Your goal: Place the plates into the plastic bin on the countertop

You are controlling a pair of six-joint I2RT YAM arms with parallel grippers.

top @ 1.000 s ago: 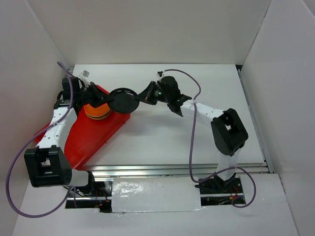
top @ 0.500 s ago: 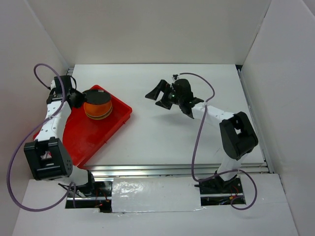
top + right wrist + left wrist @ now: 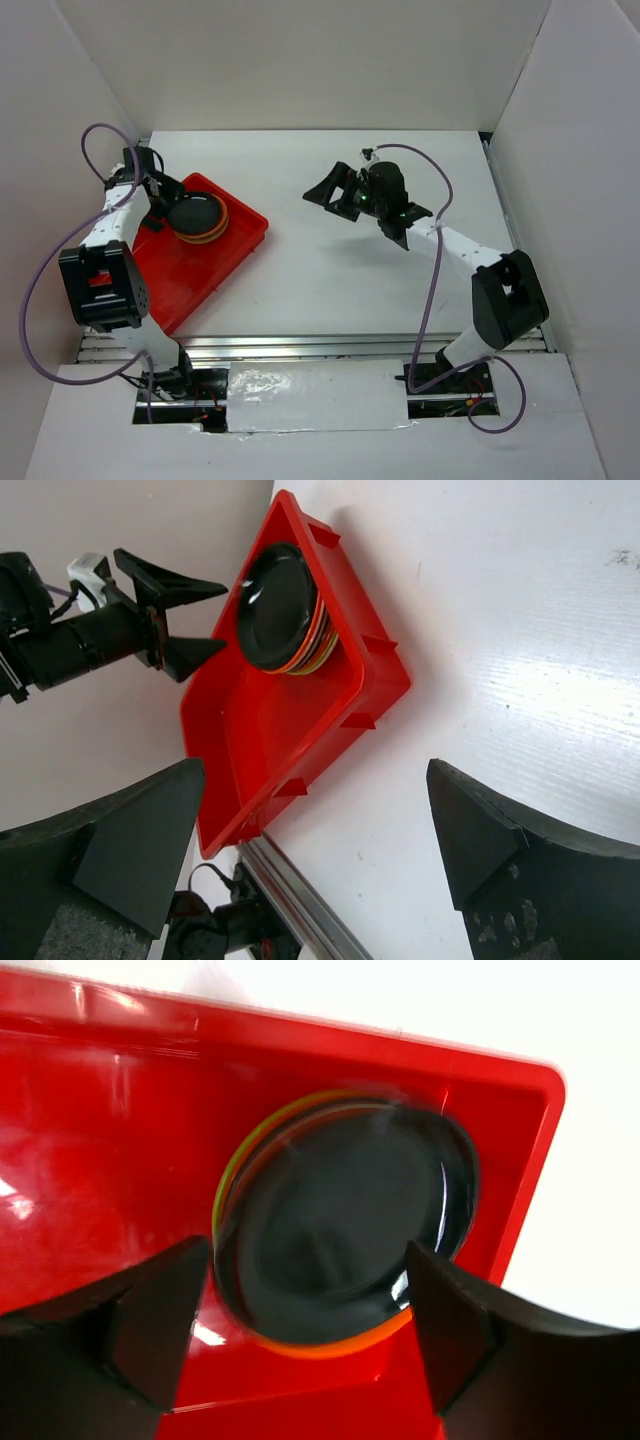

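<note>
Countertop [image 3: 330, 290] first: the white surface shows no plate lying loose on it in the top view. The plastic bin [image 3: 195, 275] sits at the left side, angled, with the plates [image 3: 197, 220] stacked in its far corner.

A second ago the black plate [image 3: 345, 1220] hung in the air over the bin's right edge, at both arms' fingers. Half a second ago the stack's top showed orange. Now the black plate lies flat on top of the pile, with an orange rim [image 3: 330, 1345] and a lime green edge [image 3: 232, 1175] peeking out beneath it. How many plates are under it cannot be counted.

The left gripper [image 3: 226, 613] sits just beside the stack with its fingers spread wide and nothing between them, so the plate is released. The right gripper [image 3: 325, 198] has pulled back over the middle of the table, also spread and empty.

With no plate visible outside the bin, the placing looks finished or nearly so.
</note>
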